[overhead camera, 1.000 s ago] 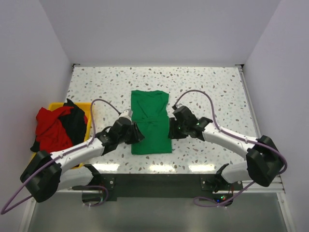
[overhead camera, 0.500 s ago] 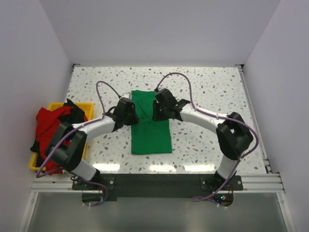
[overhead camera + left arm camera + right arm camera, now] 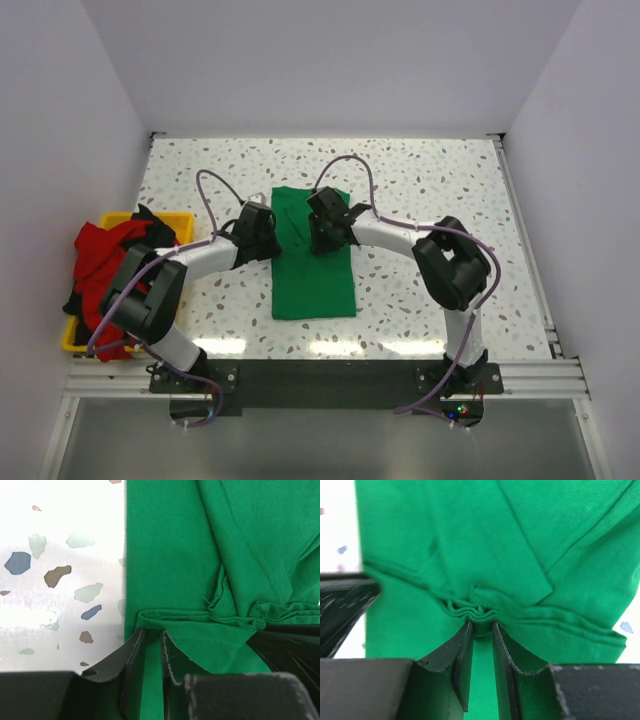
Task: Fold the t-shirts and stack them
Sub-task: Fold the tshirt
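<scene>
A bright green t-shirt [image 3: 315, 285] lies as a long folded strip in the middle of the table. My left gripper [image 3: 274, 236] is at its left edge about halfway along, and my right gripper [image 3: 320, 238] is over its upper middle. In the left wrist view the left gripper [image 3: 152, 635] is shut on a folded edge of the green cloth [image 3: 250, 540]. In the right wrist view the right gripper [image 3: 482, 626] is shut on a bunched ridge of the same shirt [image 3: 445, 530]. A red t-shirt [image 3: 100, 262] and a black t-shirt [image 3: 157, 250] are heaped at the left.
The red and black shirts spill over a yellow bin [image 3: 188, 228] at the table's left edge. White walls close in the speckled table [image 3: 440, 180] on three sides. Both arms' purple cables [image 3: 345, 165] arch above the shirt.
Both grippers have closed down on the green cloth. They have moved from the shirt's near half toward its far end, and both arms have stretched out.
</scene>
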`<state>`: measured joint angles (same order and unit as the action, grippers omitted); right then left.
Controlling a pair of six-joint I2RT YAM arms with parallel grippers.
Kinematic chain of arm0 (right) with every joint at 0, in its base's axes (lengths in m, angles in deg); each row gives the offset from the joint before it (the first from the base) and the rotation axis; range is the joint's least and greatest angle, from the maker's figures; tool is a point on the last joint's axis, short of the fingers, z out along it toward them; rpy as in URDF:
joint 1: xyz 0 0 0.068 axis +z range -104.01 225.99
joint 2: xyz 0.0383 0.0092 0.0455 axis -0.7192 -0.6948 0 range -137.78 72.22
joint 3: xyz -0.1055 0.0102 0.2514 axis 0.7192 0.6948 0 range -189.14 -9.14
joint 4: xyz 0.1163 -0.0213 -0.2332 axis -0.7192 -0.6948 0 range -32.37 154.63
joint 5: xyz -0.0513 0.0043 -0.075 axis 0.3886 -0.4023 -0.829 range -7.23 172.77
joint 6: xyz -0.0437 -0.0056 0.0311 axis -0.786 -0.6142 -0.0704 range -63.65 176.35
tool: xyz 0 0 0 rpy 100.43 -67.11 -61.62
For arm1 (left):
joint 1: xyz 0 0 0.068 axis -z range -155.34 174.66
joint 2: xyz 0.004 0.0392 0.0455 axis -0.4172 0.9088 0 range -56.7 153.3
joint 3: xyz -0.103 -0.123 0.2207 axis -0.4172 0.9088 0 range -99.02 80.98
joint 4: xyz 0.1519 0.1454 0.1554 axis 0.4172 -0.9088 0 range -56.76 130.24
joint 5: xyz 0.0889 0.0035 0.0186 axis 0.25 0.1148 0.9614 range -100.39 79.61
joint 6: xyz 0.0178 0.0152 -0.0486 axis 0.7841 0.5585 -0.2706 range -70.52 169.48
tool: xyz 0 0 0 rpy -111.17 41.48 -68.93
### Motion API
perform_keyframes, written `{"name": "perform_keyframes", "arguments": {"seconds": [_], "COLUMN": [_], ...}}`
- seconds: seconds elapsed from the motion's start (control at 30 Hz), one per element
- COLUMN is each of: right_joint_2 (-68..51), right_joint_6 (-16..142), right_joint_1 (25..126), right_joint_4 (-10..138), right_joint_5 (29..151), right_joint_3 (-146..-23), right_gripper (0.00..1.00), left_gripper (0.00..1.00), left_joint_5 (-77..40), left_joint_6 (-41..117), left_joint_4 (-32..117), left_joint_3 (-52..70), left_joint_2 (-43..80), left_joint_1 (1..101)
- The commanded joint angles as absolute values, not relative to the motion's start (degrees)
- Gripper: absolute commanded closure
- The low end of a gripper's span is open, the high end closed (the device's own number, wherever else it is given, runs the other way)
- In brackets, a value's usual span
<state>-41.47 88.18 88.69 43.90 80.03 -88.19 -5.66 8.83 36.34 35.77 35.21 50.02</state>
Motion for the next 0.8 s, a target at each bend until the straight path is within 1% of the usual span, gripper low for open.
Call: {"name": "perform_keyframes", "arguments": {"seconds": [0.0,0.03,0.17,0.57,0.67,0.77], "right_joint_2": [-43.4,-44.3,-45.6,-49.2,-50.3,-51.2], "right_joint_6": [87.0,87.1,87.0,86.2,86.1,86.1], "right_joint_1": [88.9,88.8,88.8,89.1,89.4,89.4], "right_joint_4": [41.3,40.8,39.4,36.2,35.0,34.3], "right_joint_5": [76.5,75.9,74.9,73.1,72.5,72.0], "right_joint_3": [-91.8,-92.0,-92.6,-94.6,-95.5,-95.8], "right_gripper": [0.73,0.69,0.6,0.59,0.55,0.55], "left_gripper": [0.77,0.78,0.78,0.78,0.78,0.78], "left_joint_5": [-5.5,-5.7,-6.3,-7.5,-7.6,-7.9], "left_joint_6": [10.7,10.8,10.7,10.5,10.6,10.7], "left_joint_4": [39.4,39.4,39.4,38.2,37.2,36.4], "left_joint_3": [36.2,36.6,37.1,36.3,36.0,35.8], "left_joint_2": [35.5,35.6,34.9,29.8,28.0,26.4], "left_joint_1": [49.4,49.4,49.3,49.2,49.2,49.2]}}
